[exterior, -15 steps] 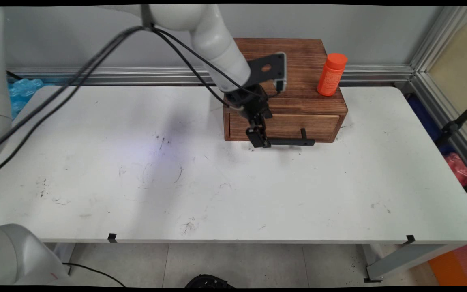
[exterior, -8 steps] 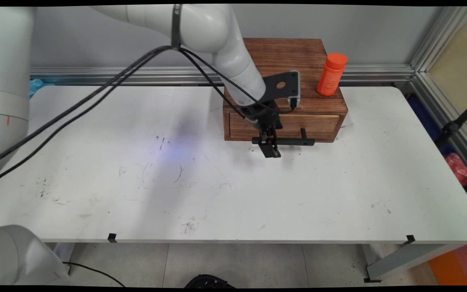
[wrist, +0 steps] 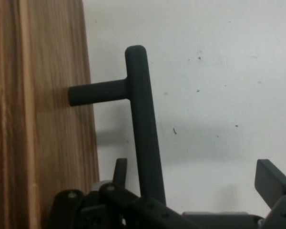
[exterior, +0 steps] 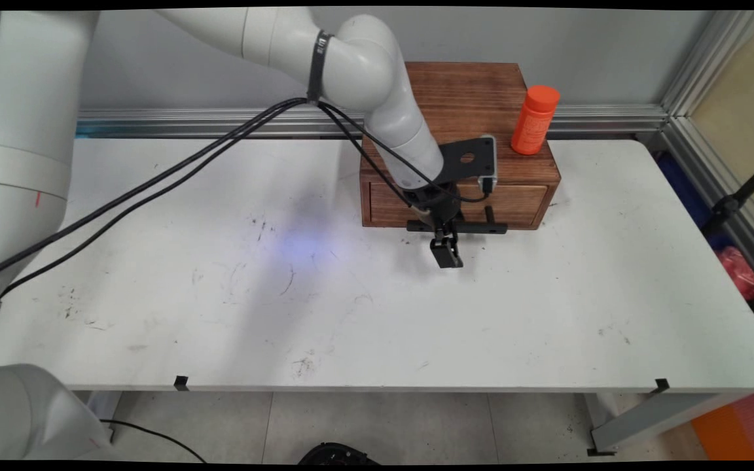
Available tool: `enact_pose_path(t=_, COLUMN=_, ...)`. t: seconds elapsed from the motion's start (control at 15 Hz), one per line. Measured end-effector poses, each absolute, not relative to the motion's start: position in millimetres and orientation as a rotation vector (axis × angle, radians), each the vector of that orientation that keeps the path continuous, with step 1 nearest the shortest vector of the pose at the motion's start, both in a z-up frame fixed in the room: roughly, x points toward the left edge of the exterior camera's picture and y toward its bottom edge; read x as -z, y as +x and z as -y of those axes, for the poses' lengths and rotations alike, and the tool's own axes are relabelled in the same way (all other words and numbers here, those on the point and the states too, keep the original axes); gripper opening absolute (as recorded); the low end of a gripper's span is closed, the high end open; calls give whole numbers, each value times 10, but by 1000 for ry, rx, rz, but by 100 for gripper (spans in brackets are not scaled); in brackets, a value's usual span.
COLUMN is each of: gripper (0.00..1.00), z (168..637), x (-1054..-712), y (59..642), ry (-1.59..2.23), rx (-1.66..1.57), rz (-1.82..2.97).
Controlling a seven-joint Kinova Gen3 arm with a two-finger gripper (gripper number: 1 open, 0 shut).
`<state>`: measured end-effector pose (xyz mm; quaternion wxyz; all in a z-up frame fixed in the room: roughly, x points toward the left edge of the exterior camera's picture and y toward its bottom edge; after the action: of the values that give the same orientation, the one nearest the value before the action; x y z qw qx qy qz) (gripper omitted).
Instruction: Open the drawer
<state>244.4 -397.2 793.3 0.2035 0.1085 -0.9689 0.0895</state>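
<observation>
Wooden box [exterior: 462, 131], one orange bottle [exterior: 535, 120].

Robot lab or test cell. White scuffed tabletop [exterior: 377, 314] on a tiled floor [exterior: 377, 425], bare grey wall [exterior: 154, 59] behind, aluminium extrusion framing [exterior: 691, 72] along the far edge and right corner. White robot arm [exterior: 390, 111] with black cables [exterior: 154, 183] hanging over the tabletop.
</observation>
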Motion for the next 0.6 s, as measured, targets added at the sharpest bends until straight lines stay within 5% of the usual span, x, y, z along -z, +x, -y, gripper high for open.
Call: enact_pose_path(t=0.6, gripper=100, z=3994, x=-7775, y=2365, ry=334, rx=-221, rz=2707)
